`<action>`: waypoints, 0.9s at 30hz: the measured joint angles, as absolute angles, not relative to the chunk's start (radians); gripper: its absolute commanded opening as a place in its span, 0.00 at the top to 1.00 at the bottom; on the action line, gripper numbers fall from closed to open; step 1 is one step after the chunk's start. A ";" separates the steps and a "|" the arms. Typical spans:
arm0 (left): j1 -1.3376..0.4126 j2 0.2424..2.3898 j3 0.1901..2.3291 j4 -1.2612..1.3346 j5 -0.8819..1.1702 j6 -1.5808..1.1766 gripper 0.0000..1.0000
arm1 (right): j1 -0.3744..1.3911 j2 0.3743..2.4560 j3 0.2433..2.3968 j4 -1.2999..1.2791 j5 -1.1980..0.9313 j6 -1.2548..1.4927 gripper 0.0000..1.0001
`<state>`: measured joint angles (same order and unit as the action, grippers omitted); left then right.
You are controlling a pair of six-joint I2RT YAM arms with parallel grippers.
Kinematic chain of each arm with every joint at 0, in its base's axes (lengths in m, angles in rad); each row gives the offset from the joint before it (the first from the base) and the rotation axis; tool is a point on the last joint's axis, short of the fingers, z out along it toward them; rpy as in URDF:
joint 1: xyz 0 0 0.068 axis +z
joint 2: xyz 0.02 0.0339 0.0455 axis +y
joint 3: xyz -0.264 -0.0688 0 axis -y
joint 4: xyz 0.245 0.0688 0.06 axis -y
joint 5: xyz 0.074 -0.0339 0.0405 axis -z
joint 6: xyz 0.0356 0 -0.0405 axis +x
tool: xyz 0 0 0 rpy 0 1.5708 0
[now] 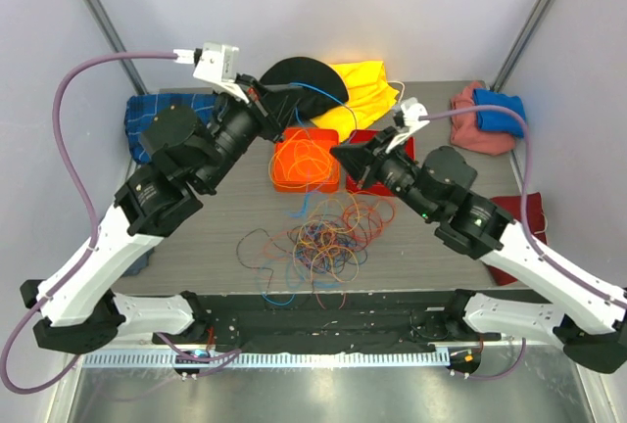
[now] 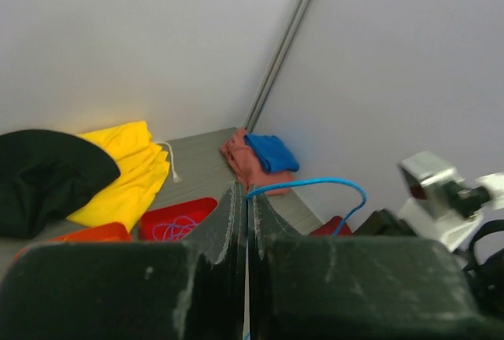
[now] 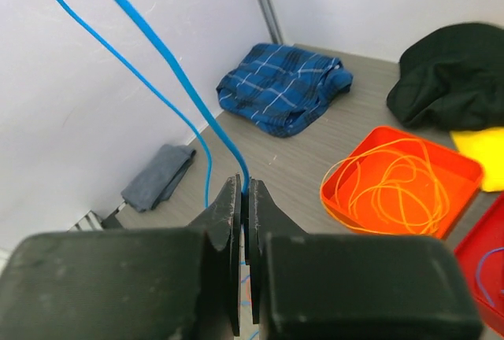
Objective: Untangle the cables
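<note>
A tangle of thin cables [image 1: 328,237] in orange, blue, red, yellow and purple lies on the table near the front. One blue cable [image 1: 333,98] arcs through the air between both grippers. My left gripper [image 1: 292,95] is raised at the back and shut on it partway along; the blue cable [image 2: 315,184] leaves its tips [image 2: 247,194] and curves right. My right gripper [image 1: 343,156] hangs lower, between the two trays. It [image 3: 246,190] is shut on the blue cable [image 3: 157,49], which rises up and left from the jaws.
An orange tray [image 1: 284,180] holds an orange cable, and a red tray [image 1: 364,139] holds a purple one. Black cloth [image 1: 294,78], yellow cloth [image 1: 364,90], blue plaid cloth [image 1: 157,110], pink and blue cloths [image 1: 485,119], red cloth [image 1: 509,210] and grey cloth [image 3: 157,176] ring the table.
</note>
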<state>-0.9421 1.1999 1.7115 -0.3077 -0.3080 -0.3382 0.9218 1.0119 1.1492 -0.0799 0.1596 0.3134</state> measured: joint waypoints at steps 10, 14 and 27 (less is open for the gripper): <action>-0.941 0.956 1.265 -0.283 -0.500 -0.401 0.25 | 0.922 0.903 1.324 -0.160 0.234 0.263 0.99; -0.941 0.895 1.102 -0.280 -0.524 -0.451 0.06 | 0.922 0.900 1.387 -0.167 0.234 0.260 0.99; -0.940 0.618 0.737 0.056 -0.392 -0.464 0.03 | 0.922 0.928 1.397 -0.213 0.234 0.290 0.99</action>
